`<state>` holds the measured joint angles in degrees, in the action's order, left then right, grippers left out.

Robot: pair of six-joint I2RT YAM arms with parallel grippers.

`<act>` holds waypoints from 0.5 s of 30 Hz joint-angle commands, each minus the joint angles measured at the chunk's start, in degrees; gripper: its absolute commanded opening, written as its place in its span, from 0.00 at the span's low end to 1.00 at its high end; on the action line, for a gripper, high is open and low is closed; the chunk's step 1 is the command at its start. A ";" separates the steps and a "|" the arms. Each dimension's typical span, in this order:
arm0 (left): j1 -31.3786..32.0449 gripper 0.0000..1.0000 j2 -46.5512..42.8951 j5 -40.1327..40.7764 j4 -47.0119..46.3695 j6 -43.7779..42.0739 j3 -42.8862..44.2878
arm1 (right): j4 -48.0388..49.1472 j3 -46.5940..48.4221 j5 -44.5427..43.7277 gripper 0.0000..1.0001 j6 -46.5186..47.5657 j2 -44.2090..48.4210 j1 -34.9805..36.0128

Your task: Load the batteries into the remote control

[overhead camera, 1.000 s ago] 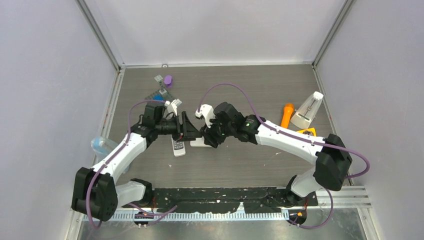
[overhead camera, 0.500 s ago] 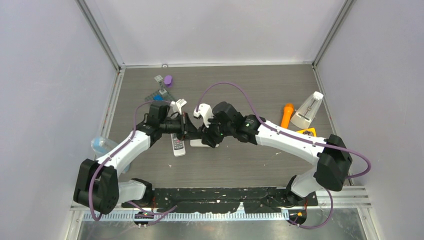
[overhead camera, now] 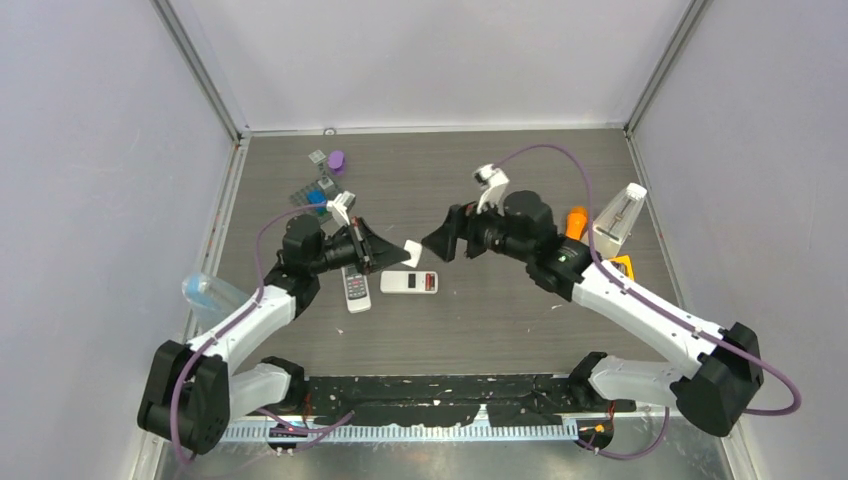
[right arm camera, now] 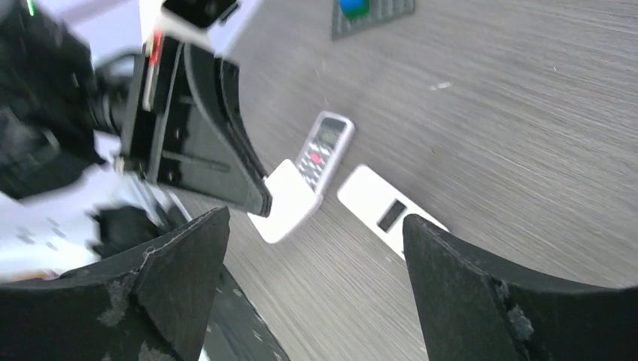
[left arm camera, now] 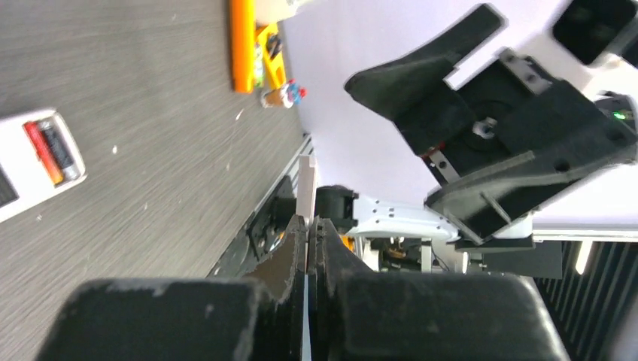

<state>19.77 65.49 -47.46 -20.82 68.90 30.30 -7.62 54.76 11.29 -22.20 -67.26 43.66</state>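
Note:
A white remote control (overhead camera: 405,283) lies face down on the table with its battery bay uncovered. Two batteries (overhead camera: 430,283) sit in the bay, one red-orange (left arm camera: 44,150) beside a dark one. My left gripper (overhead camera: 392,254) is shut on a thin white battery cover (overhead camera: 413,252), held well above and behind the remote. The cover is edge-on (left arm camera: 306,192) in the left wrist view and a white flap (right arm camera: 290,199) in the right wrist view. My right gripper (overhead camera: 434,243) hangs open to the cover's right, apart from it, with nothing between its fingers (right arm camera: 314,226).
A second, grey remote (overhead camera: 355,288) lies left of the white one. An orange torch (overhead camera: 574,228), a white metronome (overhead camera: 620,222) and a yellow item (overhead camera: 615,264) stand at the right. A purple cap (overhead camera: 336,160), a grey plate with a blue block (overhead camera: 317,195) and a clear bottle (overhead camera: 205,292) are on the left.
Both grippers met over the white remote. The left gripper then shut on the cover. The right gripper opened, let go and drew back to the right, uncovering the remote.

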 commanded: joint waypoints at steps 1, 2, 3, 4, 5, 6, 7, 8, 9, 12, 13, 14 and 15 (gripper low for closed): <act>0.09 0.00 -5.05 6.42 -14.03 9.65 -0.89 | 14.98 -4.42 3.96 0.89 -24.01 2.15 -2.31; 0.09 0.00 -5.70 7.31 -14.93 11.35 -1.25 | 18.05 -5.07 4.29 0.88 -26.22 1.77 -2.33; 0.16 0.00 -6.51 8.32 -15.62 13.03 -1.69 | 20.08 -6.50 5.37 0.88 -30.76 1.47 -2.35; 0.18 0.00 -7.16 9.12 -16.23 14.46 -2.12 | 25.19 -7.25 6.09 0.87 -32.80 0.70 -2.35; 0.18 0.00 -7.96 10.06 -16.75 15.98 -2.59 | 27.17 -8.39 6.86 0.87 -36.80 0.36 -2.35; 0.18 0.00 -8.79 11.20 -17.56 17.47 -3.27 | 31.45 -8.81 7.19 0.87 -38.63 -0.48 -2.35; 0.18 0.00 -9.60 12.11 -18.43 18.63 -3.85 | 33.46 -9.26 7.79 0.87 -41.44 -0.93 -2.39; 0.18 0.00 -10.50 13.07 -18.69 19.58 -4.43 | 35.96 -9.25 7.92 0.86 -43.66 -1.84 -2.37; 0.18 0.00 -11.24 13.85 -18.96 20.43 -4.83 | 37.13 -9.02 8.28 0.85 -44.30 -2.31 -2.36; 0.18 0.00 -12.96 15.34 -19.08 21.81 -5.46 | 40.01 -8.22 9.04 0.77 -46.27 -3.92 -2.31; 0.20 0.00 -13.38 15.64 -19.29 22.27 -5.56 | 40.72 -8.24 9.11 0.73 -46.62 -4.10 -2.34; 0.21 0.00 -13.68 15.58 -19.37 22.43 -5.48 | 41.26 -8.26 9.46 0.71 -47.39 -4.59 -2.35; 0.18 0.00 -13.77 15.52 -19.28 22.83 -5.46 | 42.22 -8.13 9.89 0.66 -47.62 -5.28 -2.39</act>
<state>19.77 53.41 -34.46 -35.55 88.40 24.75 24.27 45.32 19.00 -63.86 -71.77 41.15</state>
